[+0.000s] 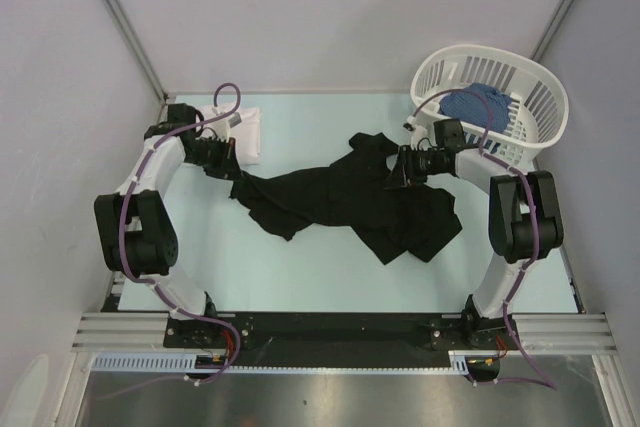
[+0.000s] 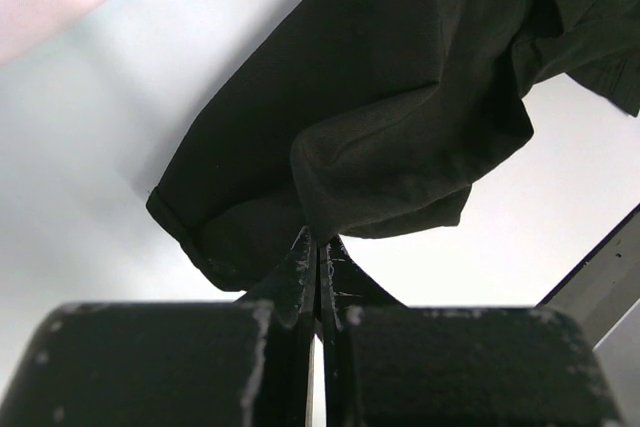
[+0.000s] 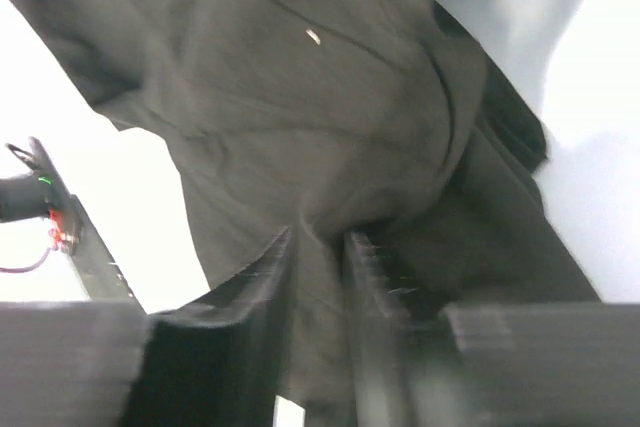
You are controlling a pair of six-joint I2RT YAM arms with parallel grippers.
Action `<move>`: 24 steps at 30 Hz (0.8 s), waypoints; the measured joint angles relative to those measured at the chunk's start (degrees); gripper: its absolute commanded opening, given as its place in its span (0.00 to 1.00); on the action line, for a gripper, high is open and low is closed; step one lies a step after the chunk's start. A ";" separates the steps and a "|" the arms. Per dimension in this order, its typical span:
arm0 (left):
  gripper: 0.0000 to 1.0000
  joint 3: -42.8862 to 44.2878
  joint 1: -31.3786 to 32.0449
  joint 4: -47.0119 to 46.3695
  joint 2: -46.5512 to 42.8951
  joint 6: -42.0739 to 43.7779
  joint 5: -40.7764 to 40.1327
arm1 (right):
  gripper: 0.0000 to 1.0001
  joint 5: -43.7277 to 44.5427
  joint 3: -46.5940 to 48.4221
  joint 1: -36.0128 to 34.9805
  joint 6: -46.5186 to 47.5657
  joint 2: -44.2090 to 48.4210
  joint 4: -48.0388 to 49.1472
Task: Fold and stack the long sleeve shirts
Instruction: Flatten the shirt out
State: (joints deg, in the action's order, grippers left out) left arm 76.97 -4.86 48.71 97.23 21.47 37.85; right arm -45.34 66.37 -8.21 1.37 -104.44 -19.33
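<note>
The black long sleeve shirt [image 1: 345,199] lies crumpled across the middle of the table. My left gripper [image 1: 233,173] is at its left end, shut on a fold of the black cloth [image 2: 400,117] next to a cuffed sleeve end. From the right, my right gripper [image 1: 392,177] sits over the shirt's upper part. Its jaws stand partly closed with a pinch of black cloth [image 3: 300,97] bunched between them; a small white button [image 3: 313,36] shows above. A white shirt [image 1: 250,133] lies folded at the back left, just behind the left gripper.
A white slatted basket [image 1: 530,97] stands at the back right with a blue cloth [image 1: 475,105] inside, close behind the right arm. A metal rail [image 1: 340,329] runs along the table's near edge. Grey walls close in the back and sides.
</note>
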 measured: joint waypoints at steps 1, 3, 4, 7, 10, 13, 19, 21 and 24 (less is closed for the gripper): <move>0.00 0.00 0.00 0.02 0.00 0.00 0.00 | 0.16 -0.85 0.00 0.02 -0.96 0.24 0.76; 0.00 0.00 0.00 0.02 0.00 0.07 0.02 | 0.00 -2.12 0.00 0.00 -2.60 1.40 1.73; 0.00 0.00 0.00 0.04 0.00 0.15 0.02 | 0.00 -2.58 0.00 0.00 -3.23 2.43 2.12; 0.00 -0.02 -0.04 0.20 -0.04 0.74 0.00 | 0.00 -3.67 0.07 0.00 -3.23 5.95 2.05; 0.00 -0.17 -0.42 0.87 -0.46 1.68 0.00 | 0.00 -4.52 0.07 0.28 -0.37 9.81 -0.90; 0.00 -1.38 -1.07 1.64 -1.64 3.04 -0.15 | 0.00 -5.31 -0.85 1.16 3.37 14.27 -4.72; 0.00 -3.54 -1.68 3.23 -2.71 5.77 -1.42 | 0.00 -6.05 -5.75 7.15 11.34 19.98 -13.66; 0.00 -3.85 -1.70 3.54 -2.69 6.51 -1.86 | 0.04 -5.86 -7.74 8.11 13.16 19.91 -15.19; 0.00 -3.85 -1.70 3.89 -2.69 7.30 -2.21 | 0.53 -5.99 -10.23 8.02 13.35 19.52 -16.59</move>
State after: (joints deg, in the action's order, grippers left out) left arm 73.12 -6.57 52.60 94.54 28.77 35.64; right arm -51.33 56.14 -0.19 14.72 -84.93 -35.92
